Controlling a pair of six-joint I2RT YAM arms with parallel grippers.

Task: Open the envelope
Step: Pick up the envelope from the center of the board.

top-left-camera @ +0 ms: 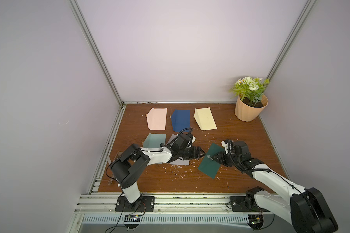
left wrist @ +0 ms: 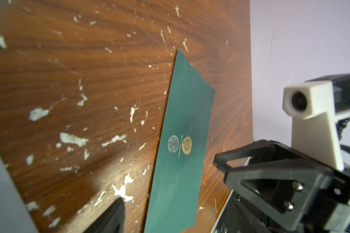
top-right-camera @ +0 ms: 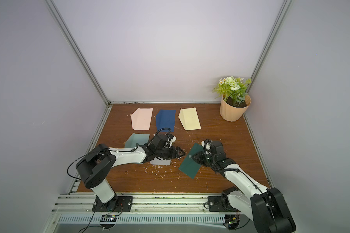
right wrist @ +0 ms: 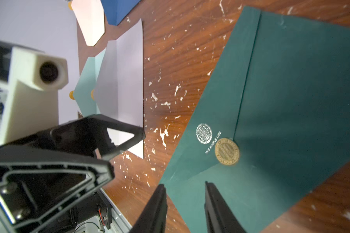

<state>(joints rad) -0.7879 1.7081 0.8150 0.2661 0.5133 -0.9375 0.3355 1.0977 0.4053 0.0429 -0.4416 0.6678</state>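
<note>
Top views, envelope: the dark green envelope (top-left-camera: 209, 162) lies flat and askew on the wooden surface (top-left-camera: 240, 141), right of centre.
Top views, left claw: the left claw (top-left-camera: 202, 154) is spread and empty, just beside the envelope's left edge.
Top views, right claw: the right claw (top-right-camera: 193, 157) sits over the envelope near its seal.
Top views, rest: pink envelope (top-left-camera: 158, 120), navy envelope (top-left-camera: 181, 121) and cream envelope (top-left-camera: 205, 119) lie in a back row, with a potted plant (top-left-camera: 249, 111) in the far right corner.
Left wrist, envelope: flap down, with a silver stamp (left wrist: 173, 143) beside the gold seal (left wrist: 186, 145).
Right wrist, right claw: fingers (right wrist: 160, 201) stand apart, low over an envelope corner, pinching nothing.
Right wrist, left claw: jaws wide, near a grey envelope (right wrist: 127, 80).
</note>
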